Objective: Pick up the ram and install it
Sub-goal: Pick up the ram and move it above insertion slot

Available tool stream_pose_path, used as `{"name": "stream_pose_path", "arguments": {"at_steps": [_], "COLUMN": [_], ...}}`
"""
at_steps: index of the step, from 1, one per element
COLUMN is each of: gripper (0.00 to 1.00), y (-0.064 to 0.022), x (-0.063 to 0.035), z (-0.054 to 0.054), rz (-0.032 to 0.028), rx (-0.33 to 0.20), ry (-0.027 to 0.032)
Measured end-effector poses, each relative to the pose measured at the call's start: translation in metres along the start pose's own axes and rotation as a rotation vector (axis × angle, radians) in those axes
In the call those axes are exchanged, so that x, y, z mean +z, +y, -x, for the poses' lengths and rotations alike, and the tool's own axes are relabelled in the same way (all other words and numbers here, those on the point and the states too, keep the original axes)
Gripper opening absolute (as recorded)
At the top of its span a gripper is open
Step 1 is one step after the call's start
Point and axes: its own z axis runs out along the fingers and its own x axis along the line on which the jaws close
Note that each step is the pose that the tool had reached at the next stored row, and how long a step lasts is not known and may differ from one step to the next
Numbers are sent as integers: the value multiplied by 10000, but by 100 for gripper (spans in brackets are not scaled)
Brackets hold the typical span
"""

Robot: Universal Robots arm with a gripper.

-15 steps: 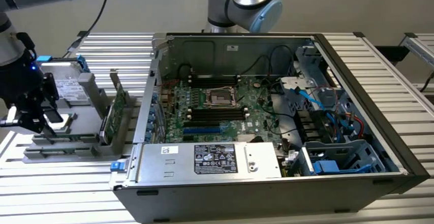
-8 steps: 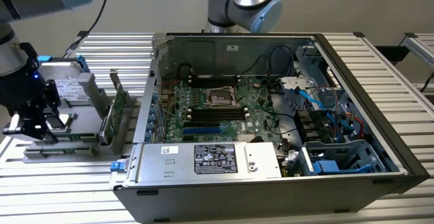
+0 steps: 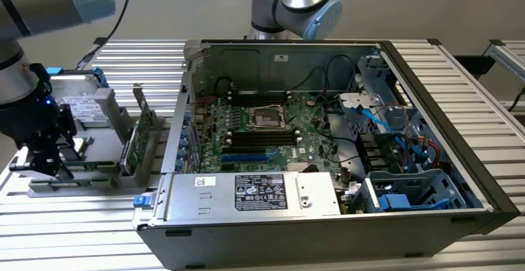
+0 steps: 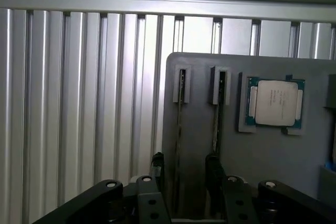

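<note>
Directly over the parts tray (image 4: 252,156): gripper (image 4: 185,165) part open, straddling the ram (image 4: 179,129).

Fingers (image 4: 157,163) stand apart on either side of the ram, which sits on edge in its tray slot; contact cannot be told. Second stick (image 4: 216,124) stands in the neighbouring slot, close by one finger, so room is tight there. CPU (image 4: 275,102) lies flat further along, apart from both. Tray edge meets bare slatted table (image 4: 79,103), open room that side. Exterior view: tray lies to the exterior view's left of the open computer case (image 3: 271,56), expansion card (image 3: 144,129) upright between.
</note>
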Motion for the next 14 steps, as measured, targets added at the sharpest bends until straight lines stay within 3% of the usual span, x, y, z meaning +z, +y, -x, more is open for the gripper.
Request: {"name": "stream_pose_path", "arguments": {"at_steps": [14], "gripper": [45], "y": [-4], "x": [255], "z": [-25], "rz": [2], "rx": [46], "ry": [-1]}}
